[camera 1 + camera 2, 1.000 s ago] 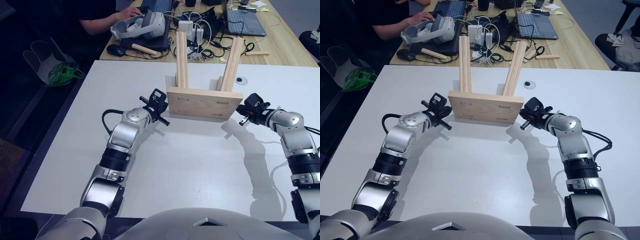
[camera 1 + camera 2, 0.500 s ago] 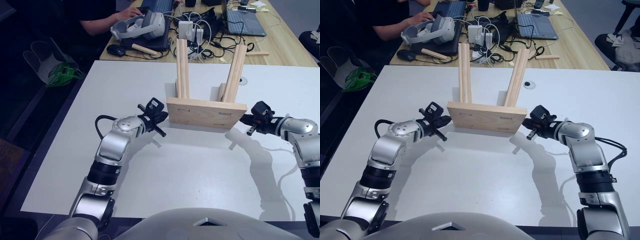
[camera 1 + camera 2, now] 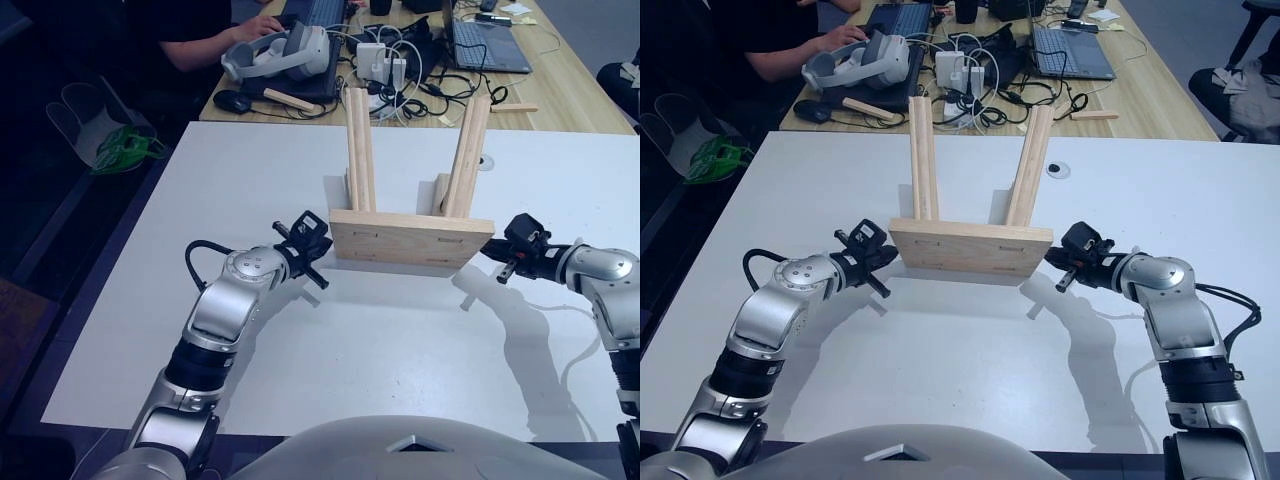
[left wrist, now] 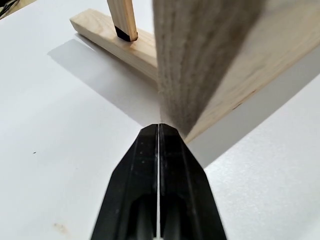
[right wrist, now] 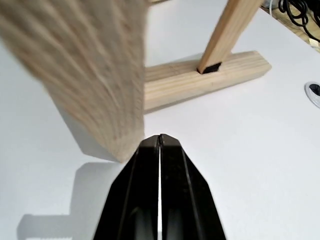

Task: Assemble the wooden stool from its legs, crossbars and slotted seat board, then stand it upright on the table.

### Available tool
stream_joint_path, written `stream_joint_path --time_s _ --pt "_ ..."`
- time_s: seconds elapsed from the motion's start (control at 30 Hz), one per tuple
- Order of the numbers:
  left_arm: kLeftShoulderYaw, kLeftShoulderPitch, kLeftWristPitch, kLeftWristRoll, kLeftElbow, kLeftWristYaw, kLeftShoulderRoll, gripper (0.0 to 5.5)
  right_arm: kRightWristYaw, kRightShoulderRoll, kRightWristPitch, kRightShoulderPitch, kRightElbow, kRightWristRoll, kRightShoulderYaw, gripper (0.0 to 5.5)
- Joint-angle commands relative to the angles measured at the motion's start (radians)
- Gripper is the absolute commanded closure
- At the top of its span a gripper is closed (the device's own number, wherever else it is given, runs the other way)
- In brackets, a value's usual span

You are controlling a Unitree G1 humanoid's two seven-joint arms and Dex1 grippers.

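Note:
The wooden stool is tipped toward me, its slotted seat board [image 3: 410, 240] on edge and facing me. Two pairs of legs [image 3: 357, 150] [image 3: 467, 150] run back and away, the lower legs lying on the white table [image 3: 400, 350] and crossbars rising from them. My left gripper [image 3: 318, 245] is shut, its tip against the board's left end [image 4: 200, 60]. At the board's right end [image 5: 95, 75] my right gripper [image 3: 500, 258] is also shut and presses in the same way. A shadow lies under the board's lower edge.
Behind the table stands a wooden desk with laptops, cables, a headset [image 3: 280, 50] and two loose wooden pieces [image 3: 292, 98] [image 3: 515, 107]. A round grommet [image 3: 484, 160] sits near the right legs. Open table surface stretches in front of the stool.
The seat board has come nearer to me and squared up, and the legs keep about the same slant. Both grippers have moved along with the board's ends, still shut.

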Motion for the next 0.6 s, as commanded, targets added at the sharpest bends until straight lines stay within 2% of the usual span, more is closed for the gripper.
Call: stream_joint_path --time_s 0.03,0.2,0.4,0.6 --pt "-0.020 0.024 0.010 0.024 -0.001 0.026 0.001 5.46 -0.048 -0.009 -0.012 -0.029 0.046 -0.054 0.020 5.50" --pt "-0.051 0.028 0.029 0.028 -0.015 0.027 0.004 5.46 -0.077 0.004 -0.019 -0.043 0.081 -0.102 0.059 5.50" --pt "-0.109 -0.034 0.003 0.042 0.109 0.021 -0.026 5.46 -0.053 0.001 0.005 -0.030 0.066 -0.134 0.126 5.50" --pt "-0.085 -0.037 0.029 0.064 0.136 0.088 -0.072 5.46 -0.064 0.007 0.023 -0.032 0.066 -0.151 0.142 5.50"
